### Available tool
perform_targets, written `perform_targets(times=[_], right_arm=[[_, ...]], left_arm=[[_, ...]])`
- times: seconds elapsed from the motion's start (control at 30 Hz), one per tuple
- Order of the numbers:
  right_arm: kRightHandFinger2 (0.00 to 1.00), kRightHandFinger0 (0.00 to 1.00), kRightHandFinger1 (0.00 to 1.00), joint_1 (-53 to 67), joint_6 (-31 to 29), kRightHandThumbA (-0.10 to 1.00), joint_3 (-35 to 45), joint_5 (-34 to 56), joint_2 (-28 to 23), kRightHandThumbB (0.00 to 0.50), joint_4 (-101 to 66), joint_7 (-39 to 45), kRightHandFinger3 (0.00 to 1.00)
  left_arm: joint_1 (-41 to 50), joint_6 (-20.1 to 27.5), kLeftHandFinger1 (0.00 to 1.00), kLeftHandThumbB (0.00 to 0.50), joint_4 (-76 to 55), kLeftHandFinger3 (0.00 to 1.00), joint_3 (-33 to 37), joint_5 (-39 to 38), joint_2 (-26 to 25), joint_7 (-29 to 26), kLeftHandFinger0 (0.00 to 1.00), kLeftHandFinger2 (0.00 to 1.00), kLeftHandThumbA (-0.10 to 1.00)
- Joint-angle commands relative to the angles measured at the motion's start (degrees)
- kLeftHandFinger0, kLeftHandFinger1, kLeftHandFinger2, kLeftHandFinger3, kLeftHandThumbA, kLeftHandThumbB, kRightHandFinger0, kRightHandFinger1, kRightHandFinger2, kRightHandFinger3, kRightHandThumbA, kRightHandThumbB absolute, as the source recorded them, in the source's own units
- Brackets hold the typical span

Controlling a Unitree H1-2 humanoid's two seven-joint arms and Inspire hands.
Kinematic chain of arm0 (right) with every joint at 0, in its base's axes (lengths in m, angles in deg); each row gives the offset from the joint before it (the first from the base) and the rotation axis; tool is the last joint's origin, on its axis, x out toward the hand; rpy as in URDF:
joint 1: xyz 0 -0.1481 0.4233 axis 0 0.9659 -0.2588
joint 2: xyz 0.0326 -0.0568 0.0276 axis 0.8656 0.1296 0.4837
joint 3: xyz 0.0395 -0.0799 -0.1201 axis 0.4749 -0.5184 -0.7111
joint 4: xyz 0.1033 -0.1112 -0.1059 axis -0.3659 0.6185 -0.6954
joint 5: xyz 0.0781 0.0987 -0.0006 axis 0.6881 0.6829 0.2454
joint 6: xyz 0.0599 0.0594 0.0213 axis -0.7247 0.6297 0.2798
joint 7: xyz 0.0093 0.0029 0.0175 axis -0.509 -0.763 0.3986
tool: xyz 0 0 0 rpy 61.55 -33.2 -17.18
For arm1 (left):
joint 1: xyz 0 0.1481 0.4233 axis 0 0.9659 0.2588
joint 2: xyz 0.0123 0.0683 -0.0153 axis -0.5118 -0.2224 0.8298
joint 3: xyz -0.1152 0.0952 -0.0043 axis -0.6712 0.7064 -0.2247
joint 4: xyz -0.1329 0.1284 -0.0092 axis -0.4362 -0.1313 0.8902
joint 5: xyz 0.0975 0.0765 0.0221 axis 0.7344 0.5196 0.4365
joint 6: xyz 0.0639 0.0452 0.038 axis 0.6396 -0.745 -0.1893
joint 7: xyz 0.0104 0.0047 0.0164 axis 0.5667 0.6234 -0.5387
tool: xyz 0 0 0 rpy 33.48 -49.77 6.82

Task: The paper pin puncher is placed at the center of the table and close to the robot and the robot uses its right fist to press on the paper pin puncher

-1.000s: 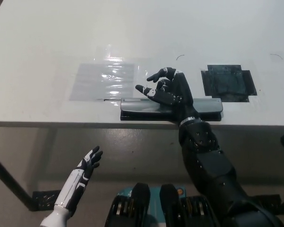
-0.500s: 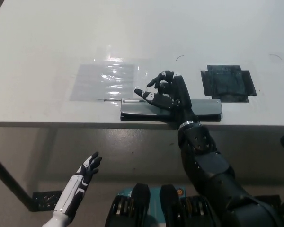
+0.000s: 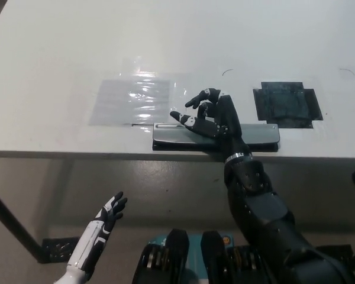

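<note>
Paper pin puncher [image 3: 216, 136] lies flat along the near edge of the white table [image 3: 47, 71], about centre, long axis running left-right, grey lever bar on a dark base. Right hand [image 3: 210, 115] sits over the middle of the lever, heel of the palm down on the bar. Fingers are apart and only partly curled, thumb side reaching toward picture left, holding nothing. Not a full fist. Left hand [image 3: 111, 208] hangs idle below table level at lower left, fingers apart, empty.

Step in hand, by my read: finish the press already under way. To do it well: keep the fingers curled, so no fingertip hooks the far edge of the lever. Keep the fist centred along the bar, force straight down, not toward the robot, since the puncher is right at the table edge and a pull could slide it off. Press through the wrist with the forearm above the bar.

Also on the table: a clear plastic sheet [image 3: 133, 100] just beyond the puncher's left end, and a dark taped patch [image 3: 287, 103] to the right, both apart from the hand.
</note>
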Motion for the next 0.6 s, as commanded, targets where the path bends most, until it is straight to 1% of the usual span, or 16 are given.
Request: perform_targets(times=[0.0, 0.03, 0.07, 0.1, 0.13, 0.17, 0.2, 0.23, 0.27, 0.3, 0.33, 0.43, 0.47, 0.5, 0.53, 0.57], right_arm=[[0.3, 0.0, 0.1, 6.7, 10.8, 1.0, 0.1, 2.5, 0.0, 0.155, -19.1, 2.3, 0.18], [0.32, 0.02, 0.14, 6.9, 15.8, 1.0, -0.4, 3.1, -0.5, 0.132, -34.9, 2.3, 0.19], [0.32, 0.03, 0.14, 6.9, 16.1, 1.0, -0.5, 3.2, -0.5, 0.131, -35.9, 2.3, 0.19], [0.28, 0.01, 0.09, 6.6, 16.9, 1.0, -0.4, 3.6, -0.5, 0.13, -38.4, 2.2, 0.16], [0.1, 0.0, 0.0, 5.3, 19.8, 1.0, -0.1, 5.7, -0.9, 0.118, -48.8, 1.9, 0.03], [0.01, 0.0, 0.0, 5.0, 23.4, 1.0, 0.0, 4.1, -0.9, 0.129, -54.5, 0.4, 0.0], [0.0, 0.0, 0.0, 5.0, 25.0, 1.0, 0.0, 3.4, -0.9, 0.131, -56.7, -0.2, 0.0], [0.0, 0.0, 0.0, 4.6, 25.2, 1.0, -0.4, 2.3, -1.9, 0.096, -61.2, 0.5, 0.0], [0.0, 0.0, 0.0, 4.2, 28.2, 1.0, -0.4, 2.4, -2.6, 0.103, -67.7, 0.4, 0.0], [0.0, 0.0, 0.0, 4.0, 31.1, 1.0, -0.4, 5.0, -3.2, 0.134, -72.4, 0.4, 0.0], [0.0, 0.0, 0.0, 4.2, 33.1, 1.0, -0.4, 7.8, -4.5, 0.152, -78.2, 0.6, 0.0], [0.0, 0.0, 0.0, 5.7, 35.2, 1.0, -0.2, 9.3, -6.1, 0.172, -85.5, 0.0, 0.0], [0.0, 0.0, 0.0, 6.9, 36.2, 1.0, -0.2, 11.1, -7.1, 0.158, -88.8, -0.2, 0.0], [0.0, 0.0, 0.0, 7.6, 36.7, 1.0, -0.3, 12.3, -7.7, 0.16, -90.1, -0.2, 0.0], [0.0, 0.0, 0.0, 9.5, 36.3, 1.0, -0.6, 13.1, -9.1, 0.137, -92.4, 0.5, 0.0], [0.0, 0.0, 0.0, 11.9, 35.9, 1.0, -0.9, 11.8, -10.7, 0.128, -94.5, 1.8, 0.0]], left_arm=[[-0.6, 1.7, 1.0, 0.333, -0.7, 1.0, -0.3, -0.1, -0.6, 0.8, 1.0, 1.0, 1.0], [-0.4, 1.0, 1.0, 0.333, -1.4, 1.0, -0.3, -0.1, -0.6, 0.9, 1.0, 1.0, 1.0], [-0.4, 1.0, 1.0, 0.334, -1.4, 1.0, -0.3, -0.1, -0.6, 0.9, 1.0, 1.0, 1.0], [-0.4, 0.8, 1.0, 0.334, -1.5, 1.0, -0.3, -0.2, -0.6, 0.9, 1.0, 1.0, 1.0], [-0.4, 0.4, 1.0, 0.336, -1.9, 1.0, -0.3, -0.1, -0.7, 0.8, 1.0, 1.0, 1.0], [-0.6, 0.7, 1.0, 0.335, -1.7, 1.0, -0.3, 0.1, -0.8, 0.8, 1.0, 1.0, 1.0], [-0.6, 0.8, 1.0, 0.335, -1.6, 1.0, -0.3, 0.1, -0.8, 0.8, 1.0, 1.0, 1.0], [-0.6, 0.7, 1.0, 0.329, -1.7, 1.0, -0.3, 0.1, -0.8, 0.8, 1.0, 1.0, 1.0], [-0.6, 0.6, 1.0, 0.335, -1.6, 1.0, -0.4, -0.3, -0.8, 0.9, 1.0, 1.0, 1.0], [-0.6, 0.6, 1.0, 0.334, -1.6, 1.0, -0.4, -0.2, -0.9, 0.9, 1.0, 1.0, 1.0], [-0.6, 0.7, 1.0, 0.331, -1.6, 1.0, -0.4, 0.0, -0.9, 0.8, 1.0, 1.0, 1.0], [-0.6, 0.8, 1.0, 0.324, -1.7, 1.0, -0.3, 0.3, -0.8, 0.7, 1.0, 1.0, 1.0], [-0.9, 0.6, 1.0, 0.324, -1.8, 1.0, -0.3, 0.3, -1.0, 0.8, 1.0, 1.0, 1.0], [-1.0, 0.8, 1.0, 0.323, -1.7, 1.0, -0.3, 0.2, -1.0, 0.9, 1.0, 1.0, 1.0], [-1.0, 0.8, 1.0, 0.326, -1.6, 1.0, -0.4, -0.1, -0.9, 1.0, 1.0, 1.0, 1.0], [-1.1, 0.9, 1.0, 0.332, -1.4, 1.0, -0.4, 0.2, -0.9, 0.8, 1.0, 1.0, 1.0]])
